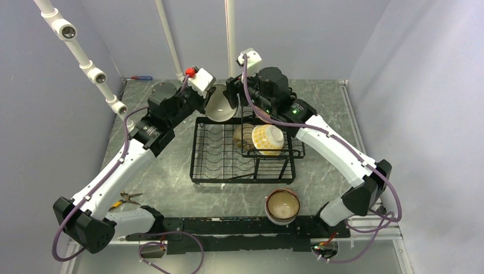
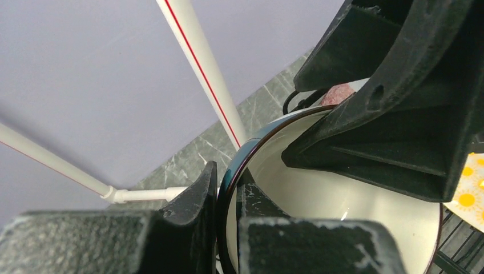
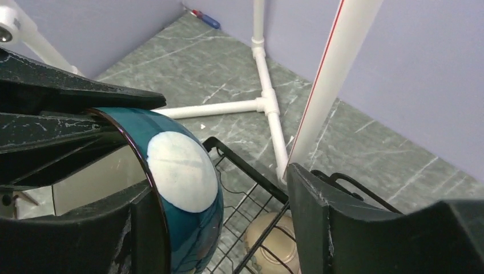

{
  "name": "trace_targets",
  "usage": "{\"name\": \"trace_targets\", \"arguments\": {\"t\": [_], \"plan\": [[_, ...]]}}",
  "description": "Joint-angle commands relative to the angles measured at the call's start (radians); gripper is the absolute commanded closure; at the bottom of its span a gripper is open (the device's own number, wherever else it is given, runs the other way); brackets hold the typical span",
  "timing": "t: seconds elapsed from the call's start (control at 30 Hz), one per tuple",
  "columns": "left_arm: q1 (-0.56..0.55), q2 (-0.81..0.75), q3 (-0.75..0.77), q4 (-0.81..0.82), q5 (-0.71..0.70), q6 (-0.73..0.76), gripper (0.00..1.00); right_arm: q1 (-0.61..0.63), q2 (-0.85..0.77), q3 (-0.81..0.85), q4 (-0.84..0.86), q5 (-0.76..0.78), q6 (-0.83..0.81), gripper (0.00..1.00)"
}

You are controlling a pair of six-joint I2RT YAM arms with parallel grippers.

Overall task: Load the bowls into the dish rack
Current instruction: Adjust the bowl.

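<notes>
My left gripper (image 1: 208, 93) is shut on the rim of a teal-and-white bowl (image 1: 221, 104), one finger outside and one inside, and holds it on edge above the back edge of the black dish rack (image 1: 200, 149). In the left wrist view the gripper (image 2: 228, 200) pinches the dark rim of this bowl (image 2: 342, 200). My right gripper (image 3: 225, 194) stands open around the same bowl (image 3: 180, 171): its left finger is inside the bowl and its right finger (image 3: 325, 222) is apart from the outer wall. A yellow-dotted bowl (image 1: 267, 140) lies in the raised basket, with a beige bowl (image 1: 242, 137) beside it.
A brown-rimmed cream bowl (image 1: 282, 205) stands on the table in front of the rack. White pipe frame (image 3: 268, 108) runs along the floor and upright behind the rack. Pliers (image 1: 126, 198) lie near the left arm's base; a red-and-blue tool (image 1: 141, 77) lies at the back wall.
</notes>
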Motion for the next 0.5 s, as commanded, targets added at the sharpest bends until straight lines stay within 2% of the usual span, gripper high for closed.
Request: {"name": "trace_targets", "arguments": {"t": [0.0,0.03,0.07,0.1,0.13,0.17,0.27,0.37,0.47], "plan": [[0.008,-0.067,0.064,0.092,-0.056,0.057,0.97,-0.034,0.030,0.073,-0.177,0.137,0.008,0.43],[0.008,-0.069,0.060,0.095,-0.057,0.080,0.97,-0.034,0.042,0.089,-0.196,0.137,0.010,0.59],[0.007,-0.074,0.054,0.099,-0.048,0.091,0.98,-0.034,0.053,0.102,-0.205,0.124,0.004,0.61],[0.008,-0.079,0.045,0.114,-0.039,0.093,0.97,-0.035,0.066,0.109,-0.209,0.105,-0.006,0.71],[0.007,-0.082,0.039,0.129,-0.028,0.092,0.97,-0.035,0.080,0.120,-0.216,0.095,-0.008,0.90],[0.008,-0.084,0.036,0.137,-0.022,0.091,0.97,-0.036,0.096,0.135,-0.226,0.088,-0.008,1.00],[0.007,-0.073,0.051,0.107,-0.022,0.074,0.97,-0.037,0.129,0.173,-0.238,0.070,-0.017,1.00],[0.007,-0.069,0.071,0.042,0.007,0.049,0.65,-0.042,0.099,0.147,-0.191,0.077,-0.051,1.00],[0.008,-0.071,0.069,0.002,0.007,0.009,0.41,-0.067,0.057,0.092,-0.127,0.064,-0.050,1.00]]}}
